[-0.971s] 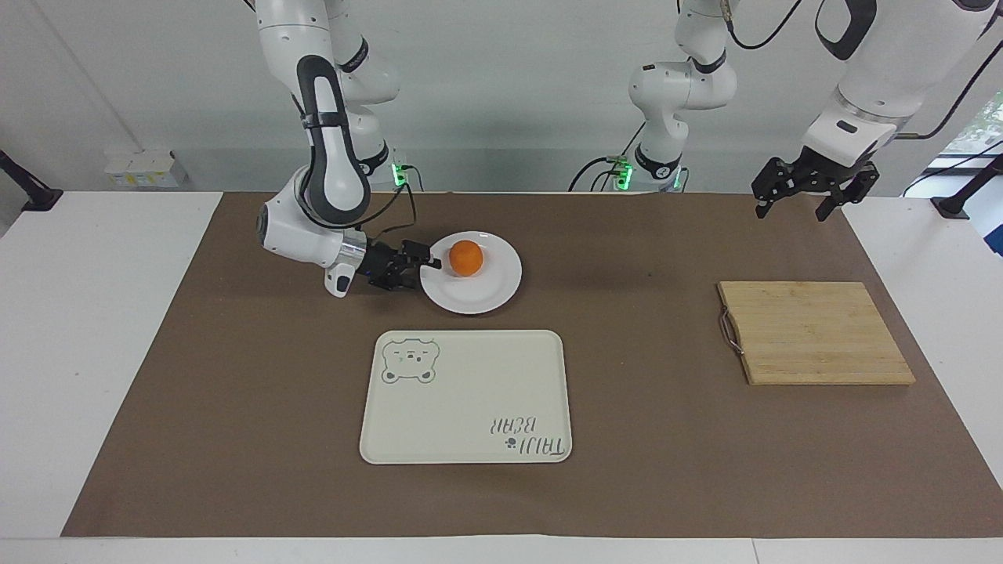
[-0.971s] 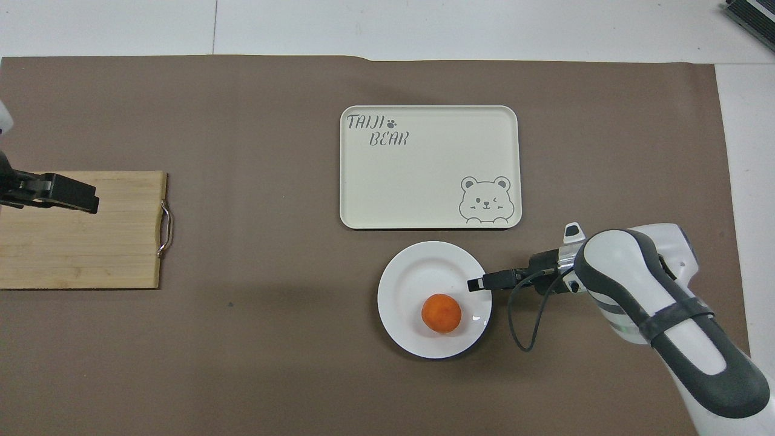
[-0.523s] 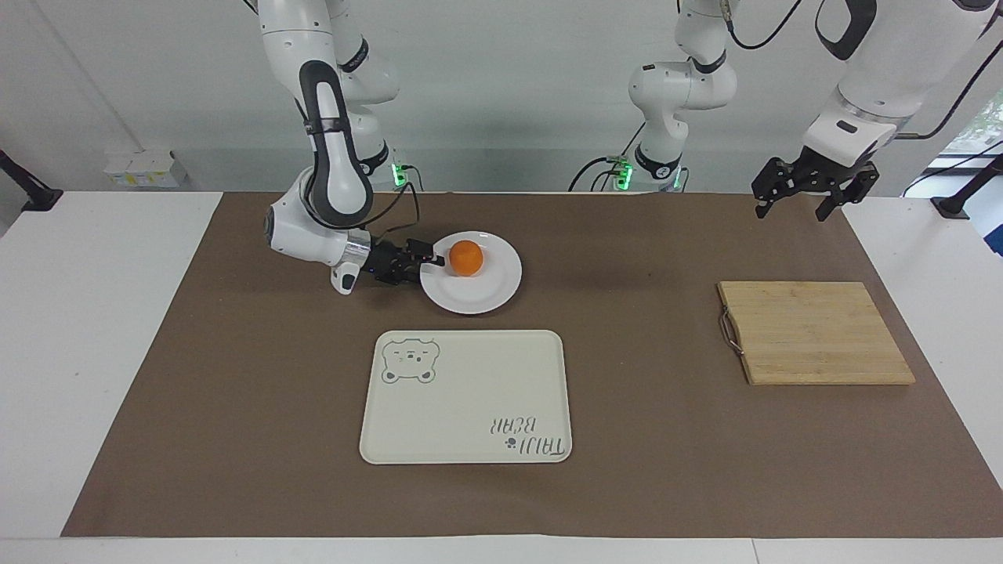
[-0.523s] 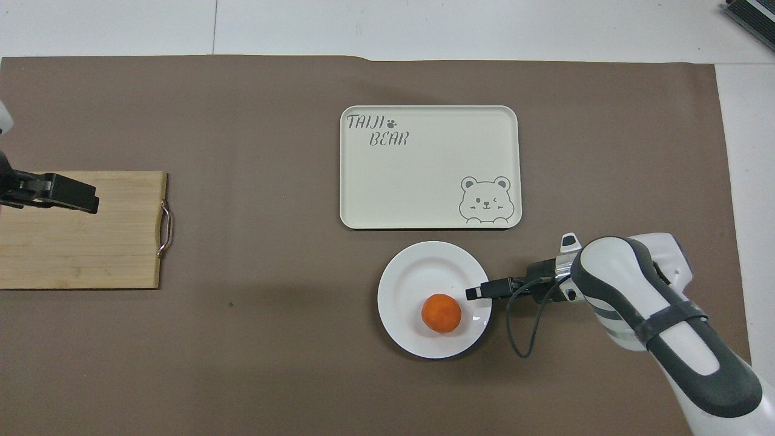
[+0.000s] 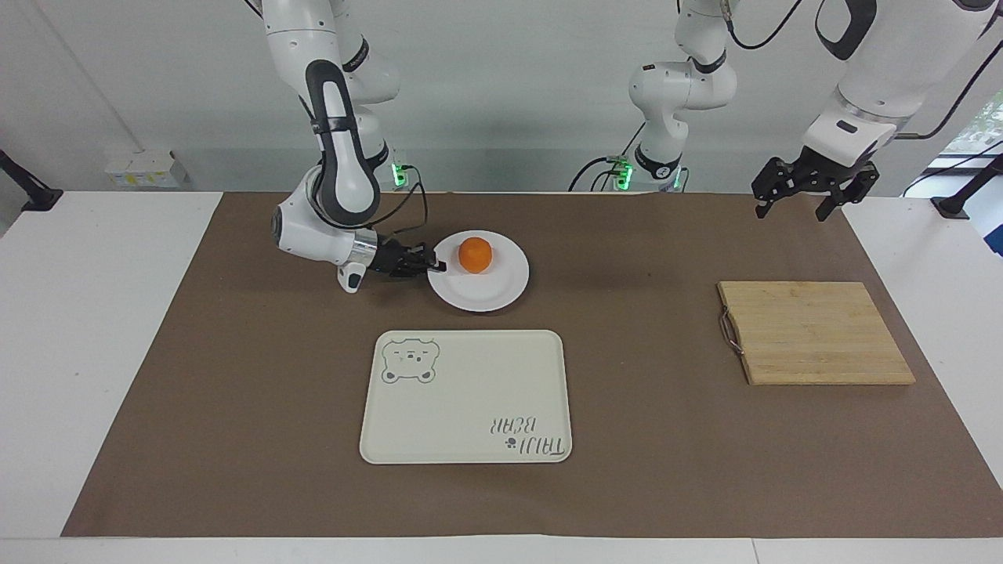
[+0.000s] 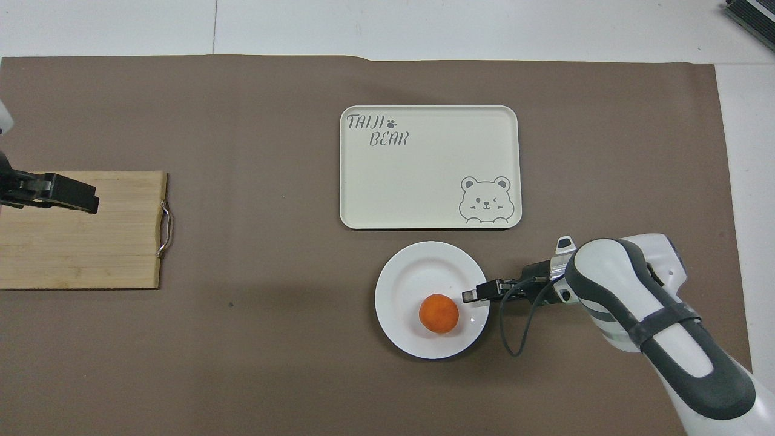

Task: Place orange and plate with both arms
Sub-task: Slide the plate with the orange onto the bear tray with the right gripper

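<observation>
The right pincer (image 5: 436,266) is clamped on the plate (image 5: 494,296) rim, likely to carry it with the orange (image 5: 475,254) aboard. The left pincer (image 5: 798,197) waits apart over the cutting board.

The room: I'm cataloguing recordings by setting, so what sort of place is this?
Probably a robotics lab: two bench-mounted arms, a brown mat covering a white table, and staged props, a tray and cutting board.

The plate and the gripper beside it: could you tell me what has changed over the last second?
The right gripper has closed on the rim of the plate, which has shifted slightly toward the left arm's end, carrying the orange. The left gripper still waits open over the mat; the tray and cutting board have not moved.
</observation>
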